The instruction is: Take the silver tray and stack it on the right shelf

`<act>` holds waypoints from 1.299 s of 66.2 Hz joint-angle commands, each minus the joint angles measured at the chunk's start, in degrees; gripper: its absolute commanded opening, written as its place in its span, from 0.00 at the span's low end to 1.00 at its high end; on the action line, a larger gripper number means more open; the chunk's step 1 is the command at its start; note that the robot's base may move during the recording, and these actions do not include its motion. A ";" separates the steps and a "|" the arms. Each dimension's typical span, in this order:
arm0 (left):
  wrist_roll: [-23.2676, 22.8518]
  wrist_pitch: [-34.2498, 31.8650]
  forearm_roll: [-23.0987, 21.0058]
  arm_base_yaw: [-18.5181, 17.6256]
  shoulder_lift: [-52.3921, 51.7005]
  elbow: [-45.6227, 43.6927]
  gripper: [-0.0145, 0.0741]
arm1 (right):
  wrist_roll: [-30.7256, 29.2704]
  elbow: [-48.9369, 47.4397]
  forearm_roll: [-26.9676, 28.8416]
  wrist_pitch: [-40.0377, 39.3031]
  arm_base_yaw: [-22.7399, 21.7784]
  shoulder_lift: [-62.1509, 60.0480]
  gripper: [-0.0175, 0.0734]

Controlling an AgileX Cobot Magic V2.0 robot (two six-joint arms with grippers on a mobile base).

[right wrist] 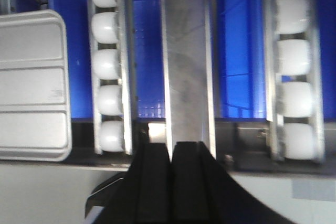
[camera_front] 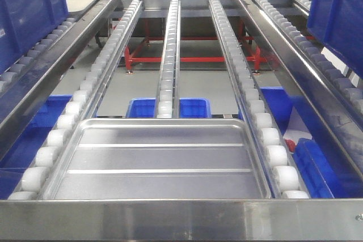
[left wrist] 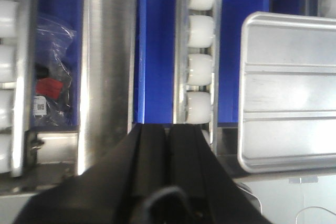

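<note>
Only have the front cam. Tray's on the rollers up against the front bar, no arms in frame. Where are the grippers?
Observer: The left gripper is shut and holds nothing. The tray lies to its right, past a roller rail.
Operator: Right one?
Observer: The right gripper is shut and empty too, with the tray to its left beyond another roller rail.
Operator: Anything below the rack I can't see?
Observer: A clear plastic bag with something red inside lies below the rollers, left of the left gripper.
</note>
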 commanded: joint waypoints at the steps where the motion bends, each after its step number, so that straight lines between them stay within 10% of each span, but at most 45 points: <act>1: -9.34 -3.55 6.78 -4.52 2.11 -3.14 0.06 | 5.45 -2.93 -1.93 -6.31 2.98 2.80 0.28; 24: -45.78 3.81 35.32 -20.45 12.71 -10.14 0.06 | 29.88 -12.34 -21.04 -4.81 17.90 18.94 0.28; 44: -45.38 5.61 26.48 -24.37 21.49 -16.50 0.06 | 31.15 -19.02 -20.08 -5.04 24.48 29.09 0.28; 86: -39.19 2.64 23.45 -24.37 22.67 -16.58 0.06 | 31.15 -18.91 -19.70 -5.63 24.48 29.32 0.28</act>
